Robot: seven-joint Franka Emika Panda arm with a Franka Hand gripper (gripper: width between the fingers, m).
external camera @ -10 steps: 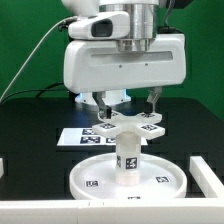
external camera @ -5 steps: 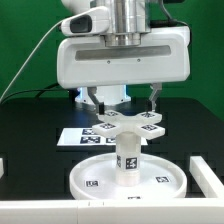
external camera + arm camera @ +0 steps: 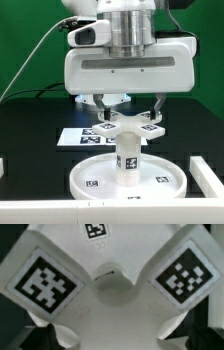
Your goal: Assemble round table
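The round table's large rimmed disc lies flat on the black table. The short post stands upright at its middle. The cross-shaped foot sits on top of the post, tags facing up. My gripper hangs just over the foot, open, with one finger at each side of the cross. In the wrist view the foot fills the picture, two large tags flanking its hub. My gripper straddles the middle of the cross and both fingertips show at the edge.
The marker board lies flat behind the disc, toward the exterior view's left. A plain white block stands at the exterior view's right. A white rail runs along the table's front edge.
The hand has turned and shifted slightly above the foot. Its jaws stay open. Foot, post and disc have not moved.
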